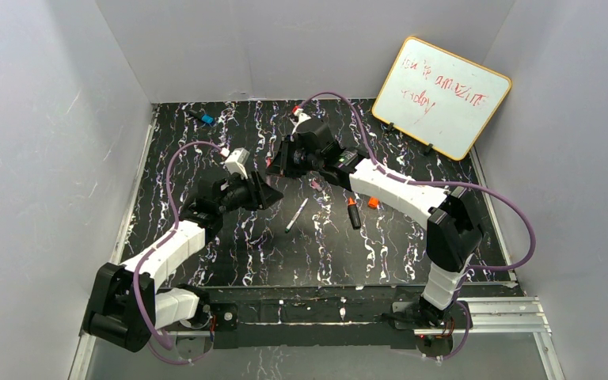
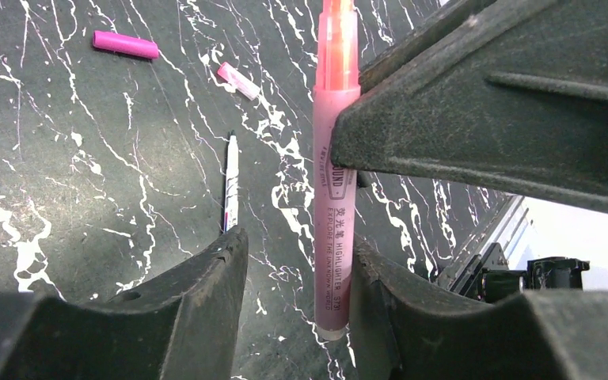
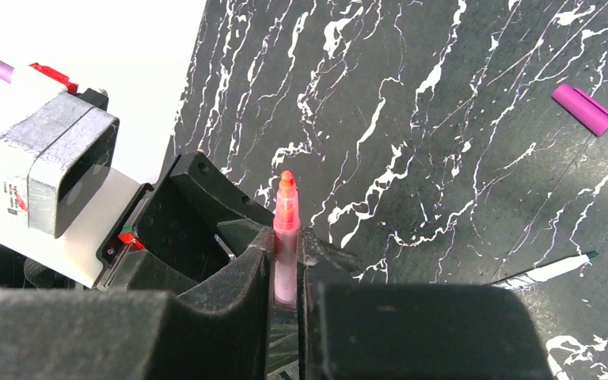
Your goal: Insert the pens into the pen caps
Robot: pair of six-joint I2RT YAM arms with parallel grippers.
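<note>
My right gripper point(image 3: 286, 241) is shut on the slim pink pen point(image 3: 285, 237), whose orange-red tip points up. In the left wrist view the same pink pen point(image 2: 334, 198) stands between the fingers of my left gripper point(image 2: 297, 245). It rests against the right finger, and a gap shows on the left side. The white pen point(image 1: 296, 214) lies on the mat in front of both grippers. A magenta cap point(image 2: 125, 44) and a pale pink cap point(image 2: 238, 80) lie beyond it. The black marker point(image 1: 354, 214) and an orange cap point(image 1: 373, 203) lie to the right.
A small whiteboard point(image 1: 442, 96) leans at the back right corner. A small black piece with a blue end point(image 1: 203, 117) lies at the back left. White walls enclose the black marbled mat point(image 1: 229, 253) on three sides.
</note>
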